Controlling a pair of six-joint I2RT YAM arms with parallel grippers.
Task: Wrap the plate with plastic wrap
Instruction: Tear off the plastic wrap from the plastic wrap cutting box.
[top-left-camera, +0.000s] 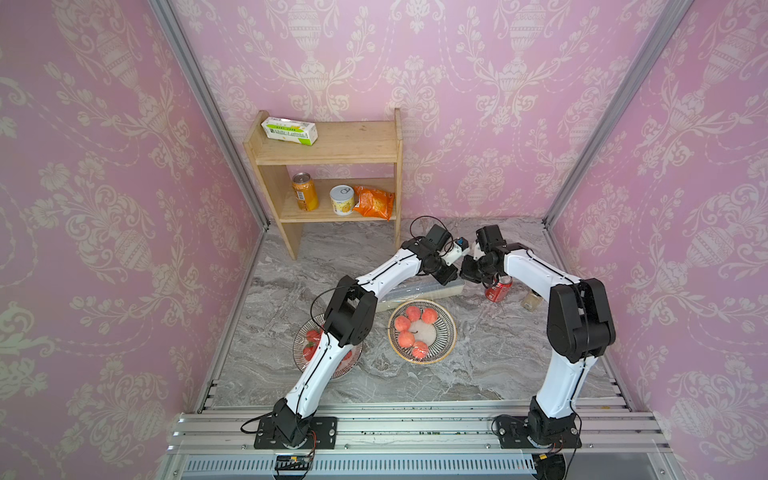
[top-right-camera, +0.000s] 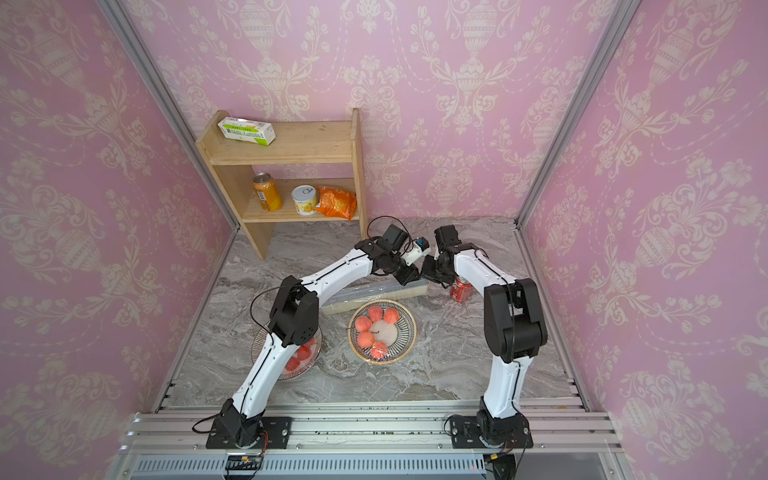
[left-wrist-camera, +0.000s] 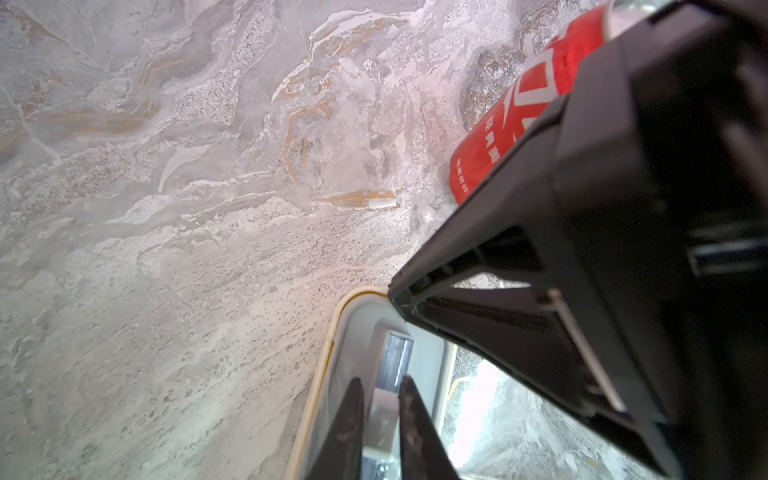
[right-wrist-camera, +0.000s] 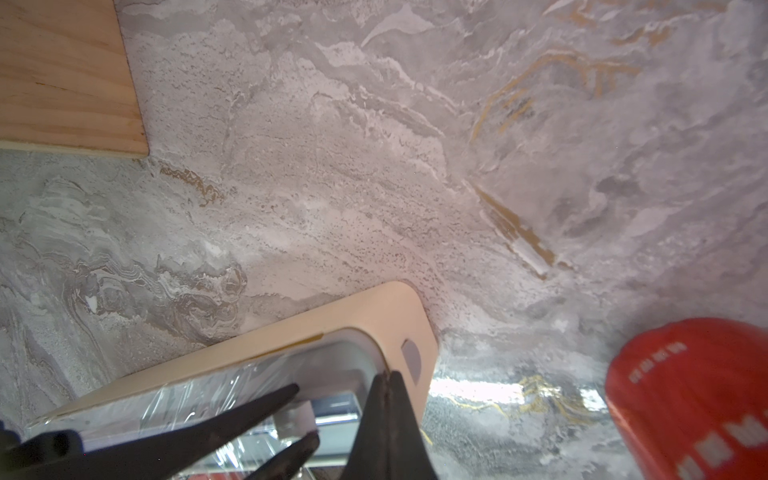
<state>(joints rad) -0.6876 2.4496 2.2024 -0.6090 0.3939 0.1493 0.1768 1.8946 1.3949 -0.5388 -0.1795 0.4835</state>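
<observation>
Dispenser box (top-left-camera: 415, 294) lies flat on the marble bench (top-left-camera: 498, 374), grey top up, just behind the plate (top-left-camera: 451, 332). Its long axis runs approx. left-right across the bench. The right end is angled a bit toward the back wall and points at the red can (top-left-camera: 498, 289). The left end is hidden under the left arm in both top views.

The plastic wrap (right-wrist-camera: 195, 401) shows in the right wrist view as clear crinkly film lying along the box top (same direction as the box).

Both arms meet over the box's right end.
- **Left gripper** (left-wrist-camera: 381, 380): jaws a narrow gap apart, aimed down at the grey top close to that end. A pale bit of the box shows in the gap; can't tell if they touch it.
- **Right gripper** (right-wrist-camera: 388, 376): jaws pressed together, tips at the rim of the box's rounded end corner. Can't tell whether any film is pinched betw. them.

The plate has a gold rim and holds peaches (top-left-camera: 402, 323). A second plate (top-left-camera: 299, 345) w/ red fruit sits further left, mostly under the left arm. The can stands upright near the box's right end, not touching it.
</observation>
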